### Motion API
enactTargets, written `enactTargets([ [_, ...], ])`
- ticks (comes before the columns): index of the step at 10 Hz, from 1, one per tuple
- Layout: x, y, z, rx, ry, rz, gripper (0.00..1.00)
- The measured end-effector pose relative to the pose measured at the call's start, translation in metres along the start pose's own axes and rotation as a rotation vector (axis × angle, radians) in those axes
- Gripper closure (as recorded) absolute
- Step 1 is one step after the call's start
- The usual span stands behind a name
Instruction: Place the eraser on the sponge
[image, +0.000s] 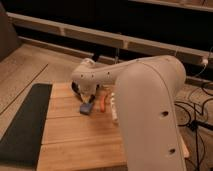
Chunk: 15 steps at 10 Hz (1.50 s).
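Note:
The sponge (86, 107), a flat blue-grey pad, lies on the wooden board (75, 140) just below the end of my white arm (92, 77). The arm reaches from the right across the back of the board, and its rounded end hangs directly over the sponge's far edge. My gripper shows below that end of the arm and is shut. The eraser is out of view; I cannot tell whether the gripper holds it.
A thin orange-red tool (104, 100) and a white bottle (114, 107) lie right of the sponge. A large dark mat (22, 125) lies to the left of the board. The arm's bulky body (150, 115) fills the right. A dark ledge runs behind.

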Motion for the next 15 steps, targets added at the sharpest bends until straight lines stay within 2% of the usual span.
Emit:
enactTargets([
  [3,0.001,0.0,0.0,-0.027,-0.014,0.0,1.0],
  [8,-0.008,0.014,0.0,-0.048,-0.045,-0.064,1.0],
  [11,-0.006,0.019,0.006,-0.047,-0.032,-0.091,1.0],
  [15,-0.004,0.032,0.024,-0.071,-0.007,-0.115,1.0],
])
